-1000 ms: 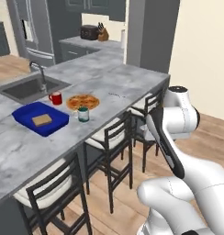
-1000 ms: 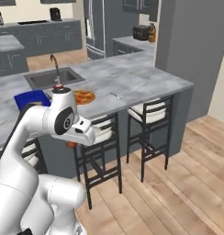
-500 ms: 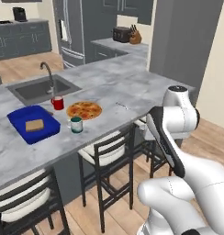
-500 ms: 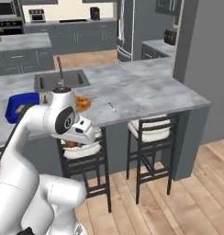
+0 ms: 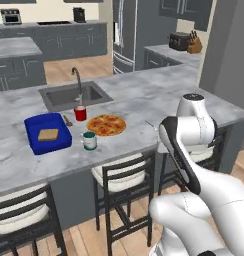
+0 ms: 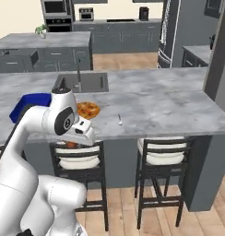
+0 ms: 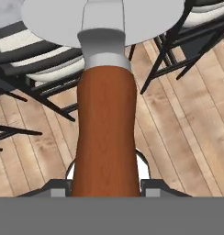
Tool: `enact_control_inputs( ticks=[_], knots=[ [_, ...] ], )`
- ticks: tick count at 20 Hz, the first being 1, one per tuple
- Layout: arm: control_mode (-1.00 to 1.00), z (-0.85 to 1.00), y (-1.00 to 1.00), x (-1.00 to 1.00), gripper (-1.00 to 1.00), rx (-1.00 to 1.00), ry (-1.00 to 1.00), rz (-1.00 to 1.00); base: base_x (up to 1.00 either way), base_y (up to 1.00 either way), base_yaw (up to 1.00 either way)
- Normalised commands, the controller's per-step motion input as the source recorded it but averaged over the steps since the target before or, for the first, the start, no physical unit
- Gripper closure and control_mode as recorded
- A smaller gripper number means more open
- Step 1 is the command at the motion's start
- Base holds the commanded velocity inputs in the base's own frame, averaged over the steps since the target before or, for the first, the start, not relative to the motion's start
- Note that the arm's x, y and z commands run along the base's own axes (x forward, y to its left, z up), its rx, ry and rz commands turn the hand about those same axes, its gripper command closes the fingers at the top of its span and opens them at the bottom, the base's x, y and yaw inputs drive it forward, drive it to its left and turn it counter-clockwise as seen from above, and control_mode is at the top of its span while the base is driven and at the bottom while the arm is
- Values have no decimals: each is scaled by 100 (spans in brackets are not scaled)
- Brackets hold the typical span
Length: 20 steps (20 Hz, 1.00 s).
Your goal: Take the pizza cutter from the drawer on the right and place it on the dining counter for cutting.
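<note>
The pizza cutter [image 7: 106,114] has a brown wooden handle and a round silver wheel, and it runs up the middle of the hand view. My gripper [image 7: 106,190] is shut on the lower end of that handle, over wooden floor and stool seats. In the right base view the hand [image 6: 81,132] hangs just in front of the dining counter's [image 6: 160,108] near edge, above a stool. The long marble dining counter [image 5: 144,100] with its inset sink [image 5: 74,95] stretches across both base views. An open drawer is in view in the far island, at the left of the right base view.
On the counter sit a pizza [image 5: 106,124], a blue tray [image 5: 46,133] holding bread, a red cup [image 5: 80,113], a green mug [image 5: 89,141] and a small utensil [image 6: 120,120]. Black stools [image 5: 121,172] line the near side. The right half of the counter top is bare.
The whole picture has shifted as the base moved, so the counter now lies more squarely ahead. The arm keeps its folded pose and its grip on the cutter.
</note>
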Motion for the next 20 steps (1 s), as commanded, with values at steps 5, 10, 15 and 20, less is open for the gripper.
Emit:
enact_control_inputs(
  ticks=[5, 10, 15, 20],
  knots=[
    [100, 0, 0, 0, 100, 0, 0, 0, 62, -73, 44],
    [100, 0, 0, 0, 100, 0, 0, 0, 71, -33, 36],
    [100, 0, 0, 0, 100, 0, 0, 0, 62, -18, 32],
    [100, 0, 0, 0, 100, 0, 0, 0, 16, -23, 8]
  ],
)
